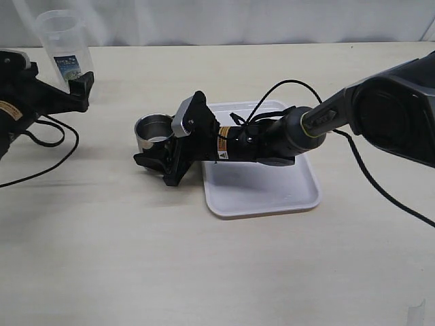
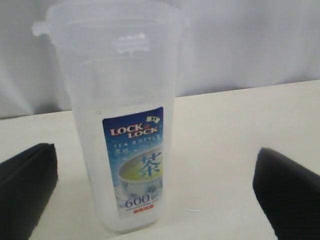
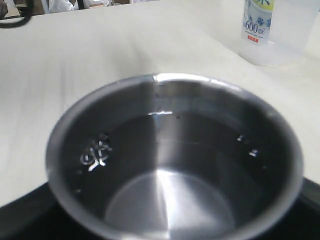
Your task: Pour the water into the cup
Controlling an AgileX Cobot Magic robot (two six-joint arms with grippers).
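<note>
K: Tabletop [image 1: 204,272] nearest the lens, pale wood grain, fills the 6 o'clock half of the exterior view. Next in: white tray [image 1: 272,193], just right of centre.

M: Logged. Position of the cup [image 1: 153,130]?

K: Upright on the tabletop, just off the tray's 9 o'clock edge, not on it. Shiny steel, rolled rim. The right wrist view looks down into it and shows drops on the inner wall. A faint level line part-way up may be a liquid surface; cannot confirm.

M: State of the right gripper [image 1: 151,156]?

K: Reaches in from 3 o'clock, arm [image 1: 272,139] low and nearly level above the tray. Jaws spread wide with the cup between them. One finger lies along the cup's 6 o'clock side at the base; the far finger is hidden. Contact or squeeze: cannot tell from either view.

M: And the left gripper [image 2: 155,180]?

K: Spread wide, holding nothing. Its fingers [image 2: 27,185] stand either side of a clear container [image 1: 62,44], with bare surface showing in both gaps. The container is upright at 10 o'clock of the scene, well apart from the cup. Its blue-green label [image 2: 136,160] reads "LOCK & LOCK", "600 ml".

M: Other items?

K: Black cable [image 1: 58,146] looping from the left arm at 9 o'clock.
</note>
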